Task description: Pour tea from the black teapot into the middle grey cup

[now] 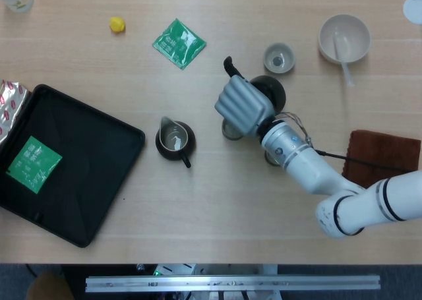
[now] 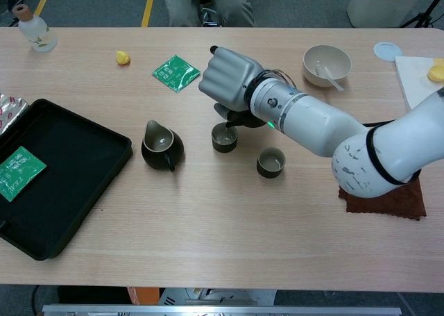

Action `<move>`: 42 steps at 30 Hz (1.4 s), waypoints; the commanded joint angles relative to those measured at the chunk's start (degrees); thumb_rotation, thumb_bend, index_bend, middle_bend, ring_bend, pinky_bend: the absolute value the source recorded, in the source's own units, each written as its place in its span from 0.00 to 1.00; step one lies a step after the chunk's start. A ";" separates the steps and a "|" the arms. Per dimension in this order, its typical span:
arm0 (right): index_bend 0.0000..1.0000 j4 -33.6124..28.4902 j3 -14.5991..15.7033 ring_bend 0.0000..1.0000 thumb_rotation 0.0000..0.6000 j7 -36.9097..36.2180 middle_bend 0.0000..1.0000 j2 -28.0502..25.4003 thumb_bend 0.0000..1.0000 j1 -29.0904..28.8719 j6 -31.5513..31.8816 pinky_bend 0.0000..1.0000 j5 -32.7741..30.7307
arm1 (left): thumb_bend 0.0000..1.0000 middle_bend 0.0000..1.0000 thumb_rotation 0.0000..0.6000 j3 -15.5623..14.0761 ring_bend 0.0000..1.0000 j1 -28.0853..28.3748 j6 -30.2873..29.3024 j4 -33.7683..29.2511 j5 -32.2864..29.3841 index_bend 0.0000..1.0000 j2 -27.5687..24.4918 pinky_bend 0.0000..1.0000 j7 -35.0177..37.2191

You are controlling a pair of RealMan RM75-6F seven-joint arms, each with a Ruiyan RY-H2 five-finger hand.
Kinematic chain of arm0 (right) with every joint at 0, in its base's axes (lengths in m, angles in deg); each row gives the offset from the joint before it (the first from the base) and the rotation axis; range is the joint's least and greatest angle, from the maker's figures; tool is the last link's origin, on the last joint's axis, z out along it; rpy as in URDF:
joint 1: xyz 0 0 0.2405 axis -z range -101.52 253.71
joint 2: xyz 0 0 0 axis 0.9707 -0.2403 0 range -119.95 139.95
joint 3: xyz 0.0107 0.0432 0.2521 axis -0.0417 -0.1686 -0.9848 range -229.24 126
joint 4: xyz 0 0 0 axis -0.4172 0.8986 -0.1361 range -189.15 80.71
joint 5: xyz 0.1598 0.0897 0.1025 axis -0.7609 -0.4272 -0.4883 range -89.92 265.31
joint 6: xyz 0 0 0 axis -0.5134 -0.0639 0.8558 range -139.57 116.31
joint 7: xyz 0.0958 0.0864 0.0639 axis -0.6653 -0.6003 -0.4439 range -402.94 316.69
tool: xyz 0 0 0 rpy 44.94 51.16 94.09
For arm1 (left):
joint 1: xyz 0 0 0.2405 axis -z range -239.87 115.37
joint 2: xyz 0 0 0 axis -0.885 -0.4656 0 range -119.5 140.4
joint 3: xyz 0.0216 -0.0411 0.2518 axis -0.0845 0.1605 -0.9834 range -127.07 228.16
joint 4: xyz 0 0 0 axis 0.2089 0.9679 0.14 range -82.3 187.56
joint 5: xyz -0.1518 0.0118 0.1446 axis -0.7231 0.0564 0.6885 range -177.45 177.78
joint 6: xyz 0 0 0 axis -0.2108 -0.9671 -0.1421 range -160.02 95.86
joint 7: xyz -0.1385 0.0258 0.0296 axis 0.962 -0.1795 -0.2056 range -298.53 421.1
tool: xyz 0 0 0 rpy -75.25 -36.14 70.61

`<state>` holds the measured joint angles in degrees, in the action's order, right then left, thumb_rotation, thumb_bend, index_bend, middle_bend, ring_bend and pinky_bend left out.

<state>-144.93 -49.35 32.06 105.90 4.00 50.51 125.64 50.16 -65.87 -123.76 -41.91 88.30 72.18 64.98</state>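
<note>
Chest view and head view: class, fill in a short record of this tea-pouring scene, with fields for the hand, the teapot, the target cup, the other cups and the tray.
right hand: grips the black teapot, held above the table
left hand: not in view
middle grey cup: just below the teapot's spout
other cups: one nearer the robot, one on the far side of the teapot
pitcher: dark pitcher left of the cups
tray: black tray at left, with a green packet inside

I count three grey cups [image 1: 279,57] [image 2: 224,137] [image 2: 271,162], two green packets [image 1: 179,43] [image 1: 33,163], one black teapot [image 1: 269,92], one dark pitcher [image 1: 175,140], one bowl [image 1: 344,38], one black tray [image 1: 86,181].
</note>
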 commanded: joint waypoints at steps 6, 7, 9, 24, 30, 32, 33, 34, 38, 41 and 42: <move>0.97 0.43 -0.38 0.80 0.53 -7.26 0.89 -0.32 0.51 4.09 0.78 0.17 4.11 | 0.27 0.16 1.00 -0.02 0.07 0.08 0.08 -0.43 0.16 0.09 0.09 0.07 -0.79; 0.97 0.51 -0.54 0.80 0.53 -8.26 0.89 -0.34 0.51 4.61 0.96 0.17 4.82 | 0.27 0.16 1.00 -0.02 0.07 0.11 0.12 -0.51 0.20 0.09 0.07 0.07 -0.92; 0.97 0.36 -0.86 0.80 0.53 -9.59 0.89 -0.64 0.51 5.42 1.29 0.17 5.69 | 0.27 0.16 1.00 -0.01 0.07 0.16 0.14 -0.67 0.30 0.09 -0.02 0.07 -1.07; 0.95 -1.27 -2.22 0.76 0.53 -22.43 0.86 -6.10 0.50 12.41 -0.22 0.17 8.10 | 0.27 0.16 1.00 -0.13 0.07 0.85 0.99 -1.60 0.94 0.09 -0.33 0.07 -2.01; 0.95 1.45 -1.89 0.76 0.53 -25.15 0.86 -5.92 0.50 14.23 -1.79 0.17 9.10 | 0.27 0.17 1.00 -0.20 0.07 1.11 1.31 -1.97 1.12 0.09 -0.29 0.07 -2.42; 0.94 2.40 -1.95 0.76 0.53 -25.97 0.86 -5.87 0.50 14.80 -2.15 0.17 9.47 | 0.27 0.17 1.00 -0.24 0.07 1.11 1.44 -1.98 0.96 0.09 -0.32 0.07 -2.47; 0.94 2.90 -2.00 0.76 0.53 -26.39 0.86 -5.82 0.50 15.12 -2.38 0.17 9.61 | 0.27 0.17 1.00 -0.26 0.07 1.11 1.49 -1.97 0.90 0.09 -0.32 0.07 -2.49; 0.94 3.21 -2.06 0.75 0.53 -26.76 0.86 -5.78 0.50 15.34 -2.62 0.17 9.65 | 0.27 0.17 1.00 -0.26 0.07 1.12 1.52 -1.95 0.87 0.09 -0.30 0.07 -2.48; 0.93 4.28 -2.10 0.74 0.53 -27.96 0.85 -5.57 0.50 16.30 -3.39 0.17 10.13 | 0.27 0.17 1.00 -0.28 0.07 1.18 1.65 -1.89 0.78 0.09 -0.20 0.07 -2.39; 0.93 4.80 -1.92 0.74 0.53 -28.19 0.85 -5.56 0.50 16.95 -3.78 0.17 10.38 | 0.27 0.16 1.00 -0.29 0.07 1.25 1.83 -1.75 0.68 0.09 -0.13 0.07 -2.34; 0.93 4.96 -1.87 0.74 0.53 -28.30 0.85 -5.60 0.50 17.22 -3.90 0.17 10.47 | 0.27 0.16 1.00 -0.31 0.07 1.27 1.96 -1.71 0.56 0.09 -0.11 0.07 -2.36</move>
<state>-140.09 -51.28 3.85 100.31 21.08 46.71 136.03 49.86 -64.61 -121.81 -43.62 88.87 72.07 62.62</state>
